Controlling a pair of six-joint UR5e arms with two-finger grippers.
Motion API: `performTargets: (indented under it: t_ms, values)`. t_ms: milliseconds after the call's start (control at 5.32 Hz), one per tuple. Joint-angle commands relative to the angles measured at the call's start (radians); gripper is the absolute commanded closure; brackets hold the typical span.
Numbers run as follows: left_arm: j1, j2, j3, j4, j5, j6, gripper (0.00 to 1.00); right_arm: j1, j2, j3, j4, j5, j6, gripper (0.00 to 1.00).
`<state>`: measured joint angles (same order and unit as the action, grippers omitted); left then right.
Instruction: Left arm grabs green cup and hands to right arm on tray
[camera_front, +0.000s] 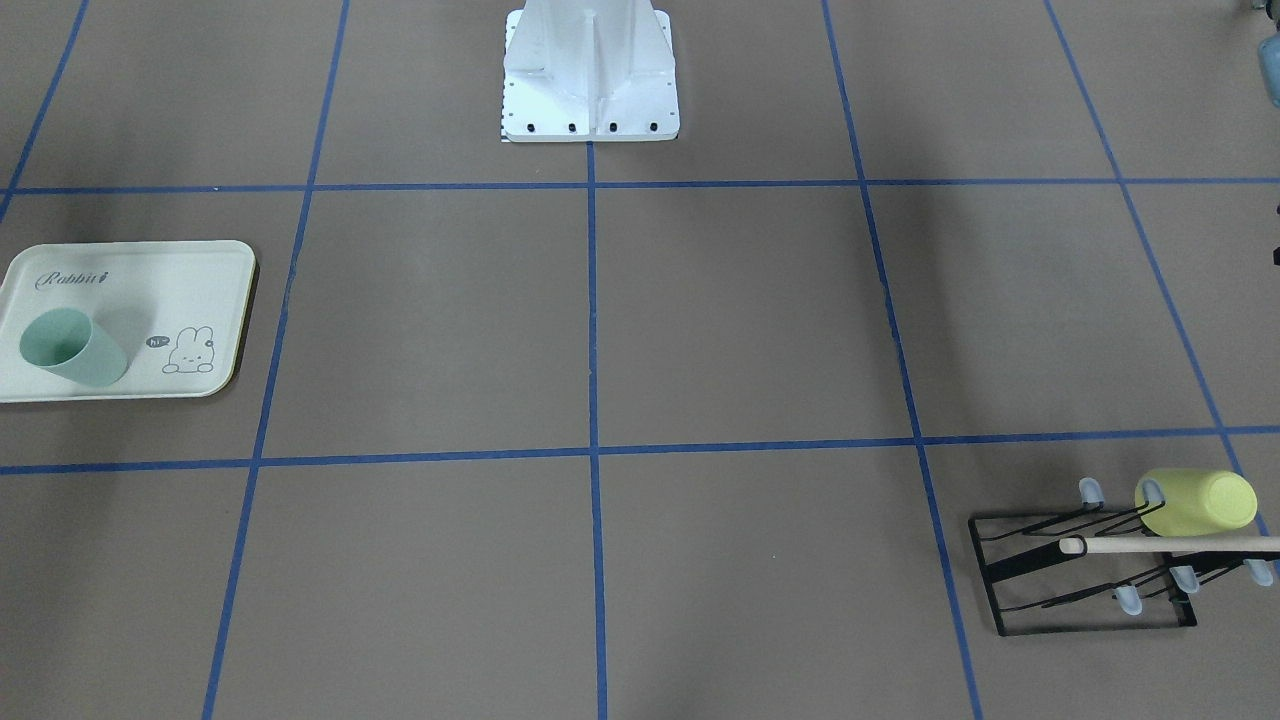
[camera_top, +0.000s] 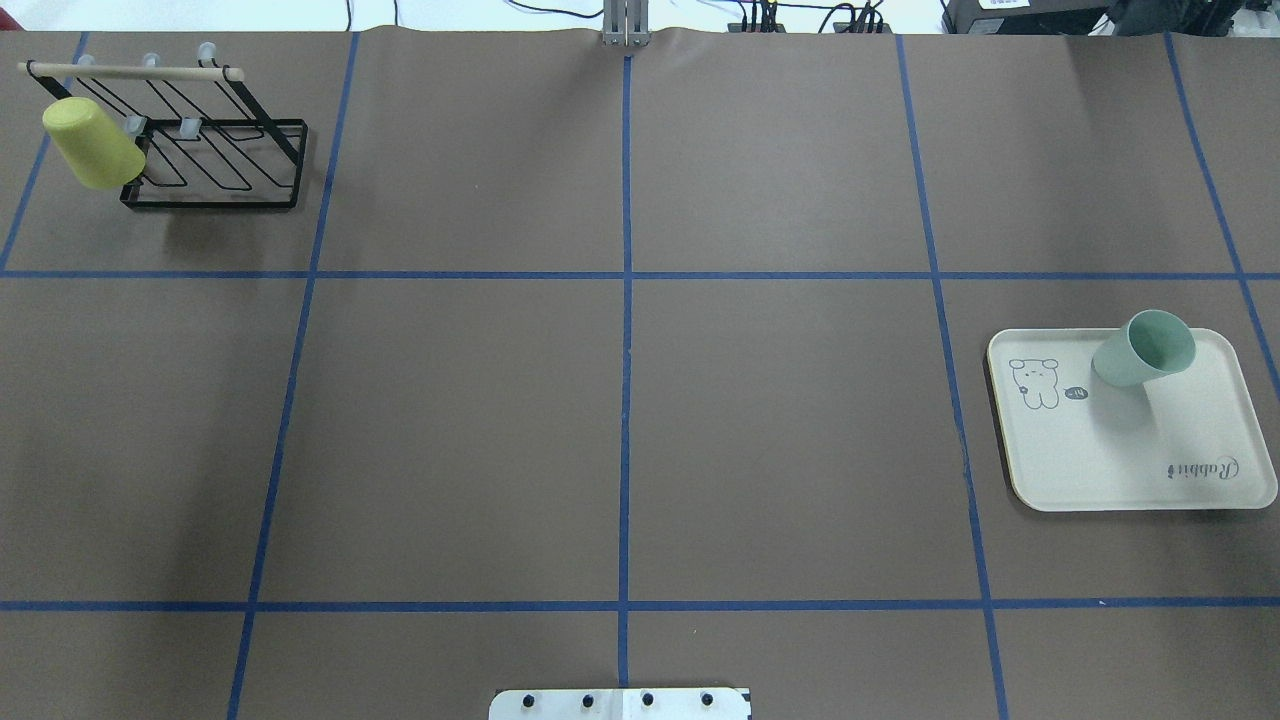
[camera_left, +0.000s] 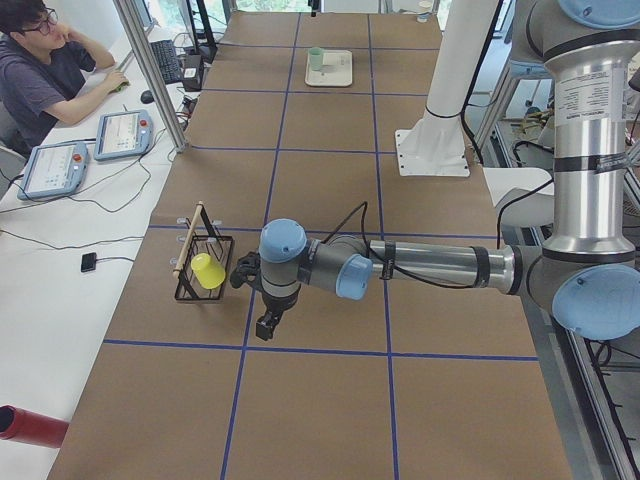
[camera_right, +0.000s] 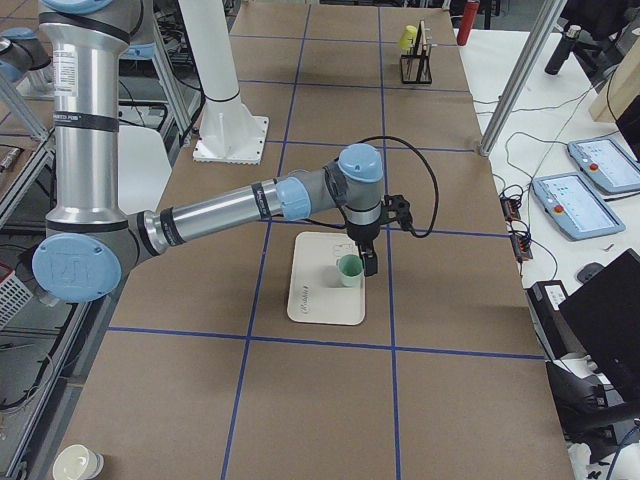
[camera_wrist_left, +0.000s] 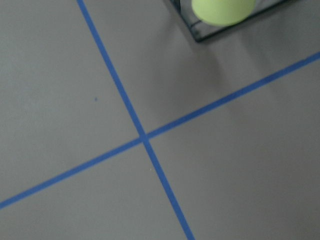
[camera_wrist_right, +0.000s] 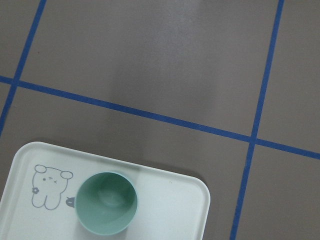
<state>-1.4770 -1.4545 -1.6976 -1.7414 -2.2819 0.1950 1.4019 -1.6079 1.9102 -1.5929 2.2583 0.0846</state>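
Note:
The green cup (camera_front: 72, 347) stands upright on the tray (camera_front: 150, 290), mouth up, near the bunny drawing. It also shows in the overhead view (camera_top: 1143, 349) on the tray (camera_top: 1120, 460) and in the right wrist view (camera_wrist_right: 106, 202). The right gripper (camera_right: 368, 262) hangs high above the tray (camera_right: 320, 290), close beside the cup (camera_right: 349, 270). The left gripper (camera_left: 268, 323) hangs over the table beside the black rack (camera_left: 190, 275). Both grippers show only in the side views, and both are open.
A yellow-green cup (camera_top: 92, 145) hangs on the black wire rack (camera_top: 215, 190) with a wooden bar at the table's far left corner. The white robot base (camera_front: 590, 80) stands at the table's edge. An operator (camera_left: 40, 70) sits beside the table.

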Motion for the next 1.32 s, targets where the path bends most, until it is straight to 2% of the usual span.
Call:
performTargets:
  t_ms: [0,376,564,752,1128]
  values:
    - [-0.108,-0.009,-0.011,0.266,-0.016,0.015,0.0,0.092,0.019,-0.098,-0.03,0.07,-0.144,0.01]
    - [-0.178,0.023,-0.031,0.278,-0.132,0.012,0.0,0.121,-0.009,-0.207,-0.016,0.057,-0.24,0.01]
    - [-0.177,0.031,-0.015,0.267,-0.131,0.011,0.0,0.165,-0.064,-0.203,-0.013,0.032,-0.246,0.01]
    - [-0.18,0.031,-0.049,0.27,-0.125,0.004,0.0,0.176,-0.104,-0.179,-0.015,0.029,-0.227,0.0]
    - [-0.178,0.028,-0.065,0.269,-0.12,0.006,0.0,0.175,-0.101,-0.168,-0.013,0.029,-0.195,0.0]
